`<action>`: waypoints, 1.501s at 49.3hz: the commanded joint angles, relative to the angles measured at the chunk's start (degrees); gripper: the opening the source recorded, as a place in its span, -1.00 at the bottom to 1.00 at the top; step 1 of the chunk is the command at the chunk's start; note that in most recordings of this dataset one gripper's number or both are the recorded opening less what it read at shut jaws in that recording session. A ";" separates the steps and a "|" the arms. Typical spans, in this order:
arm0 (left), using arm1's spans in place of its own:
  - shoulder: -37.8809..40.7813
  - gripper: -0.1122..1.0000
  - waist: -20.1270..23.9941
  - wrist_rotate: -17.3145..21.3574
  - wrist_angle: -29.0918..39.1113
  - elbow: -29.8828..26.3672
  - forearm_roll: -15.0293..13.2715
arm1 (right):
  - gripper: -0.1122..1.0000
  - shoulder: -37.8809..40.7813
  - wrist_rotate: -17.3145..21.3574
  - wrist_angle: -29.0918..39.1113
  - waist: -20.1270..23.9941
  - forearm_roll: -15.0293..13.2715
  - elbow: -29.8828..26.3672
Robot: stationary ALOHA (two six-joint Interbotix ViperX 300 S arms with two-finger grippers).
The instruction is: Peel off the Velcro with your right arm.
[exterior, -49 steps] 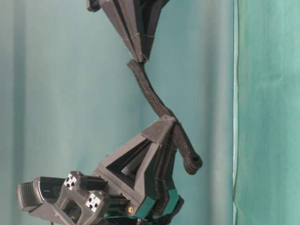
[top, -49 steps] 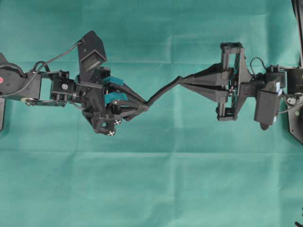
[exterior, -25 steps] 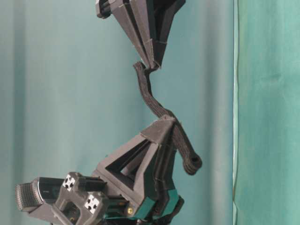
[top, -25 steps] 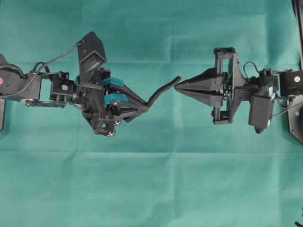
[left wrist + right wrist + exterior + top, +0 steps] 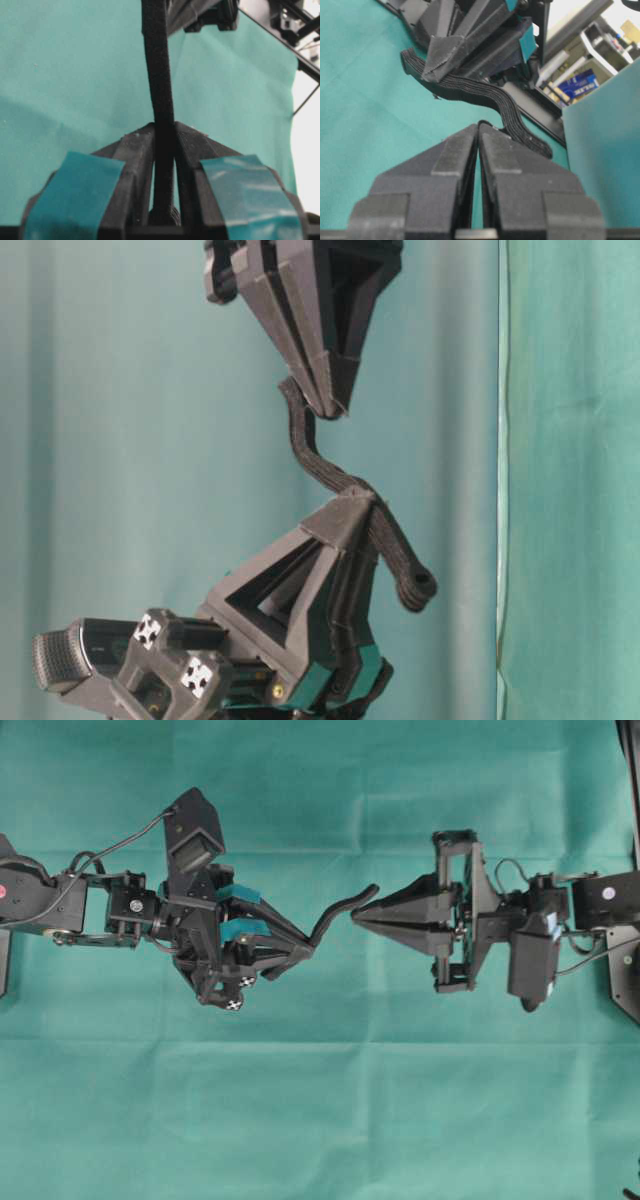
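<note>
Two black arms face each other over a counter (image 5: 320, 1120) covered w/ green cloth; both hang above it, none of the hardware resting on the cloth.

Left end effector (image 5: 306, 946) sits left of centre in the overhead view, teal tape patches (image 5: 240, 892) on its fingers; its fingers are pressed together on the Velcro (image 5: 340, 914), a thin black strip; the left wrist view shows the strip (image 5: 160, 100) pinched between the two taped fingers (image 5: 127, 170) and running up and away from them.

From that grip the Velcro curves up and to the right in the overhead view, its free end lying just beside the tip of the right end effector (image 5: 356, 917); in the table-level view the strip (image 5: 310, 455) bends in an S shape, one end near the upper tips, the other end, rounded, sticking out past the lower fingers on the right (image 5: 412, 585).

Right end effector (image 5: 478, 127): plain black pointed fingers, no tape, brought fully together w/ only a hairline seam between them; the right wrist view shows the strip (image 5: 485, 97) passing just beyond the tips and off to the right, not between them; whether the tips touch it, can't tell.

Right arm (image 5: 560, 920) reaches in from the right edge; left arm (image 5: 70, 905) from the left edge.
</note>
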 commanded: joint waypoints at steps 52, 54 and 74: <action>-1.41 -0.62 0.53 0.09 -1.76 -0.62 0.00 | -0.97 7.29 0.35 9.58 6.33 -5.45 -9.23; -1.41 -0.62 0.53 0.09 -1.76 -0.62 0.00 | -0.97 7.38 0.35 9.67 6.50 -5.62 -9.32; -1.41 -0.62 0.53 0.00 -1.76 -0.44 0.00 | -0.97 10.28 0.26 10.28 7.82 -7.91 -11.25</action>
